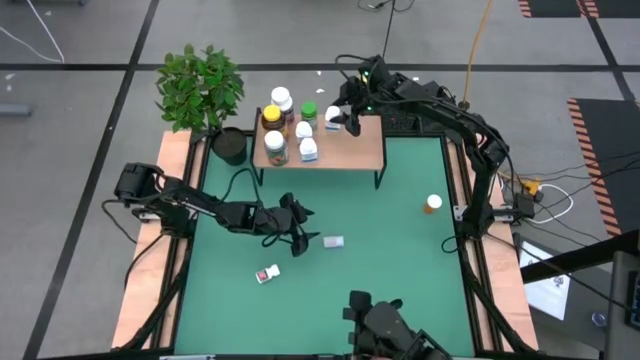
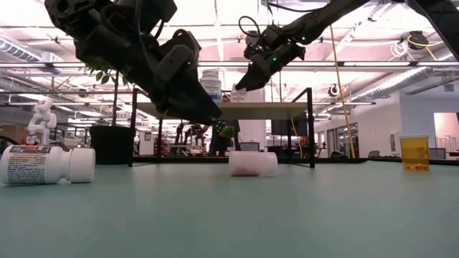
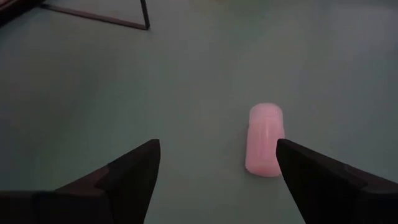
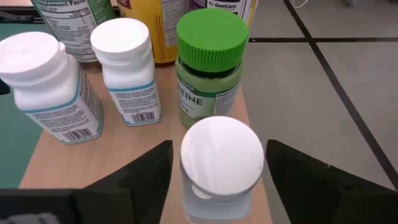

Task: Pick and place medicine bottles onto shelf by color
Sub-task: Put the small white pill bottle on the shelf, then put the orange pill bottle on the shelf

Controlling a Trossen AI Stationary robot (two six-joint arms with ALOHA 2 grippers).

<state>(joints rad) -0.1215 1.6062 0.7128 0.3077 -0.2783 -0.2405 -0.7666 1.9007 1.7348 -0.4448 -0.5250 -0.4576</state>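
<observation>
Green table [image 1: 400, 250]; white-capped bottle [image 4: 221, 163] lies on its side between open fingers [image 4: 314, 180].

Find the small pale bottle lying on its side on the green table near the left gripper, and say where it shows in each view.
High view: lying bottle, just right of the left gripper.
Low view: centre, on the green table.
Left wrist view: ahead, between the open fingers.
Right wrist view: not in it.
Shared landmark: the shelf, behind the bottle.

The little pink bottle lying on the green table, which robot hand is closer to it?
The left hand. It hovers right beside the pink bottle, fingers open. The right hand is far away, over the shelf.
</observation>
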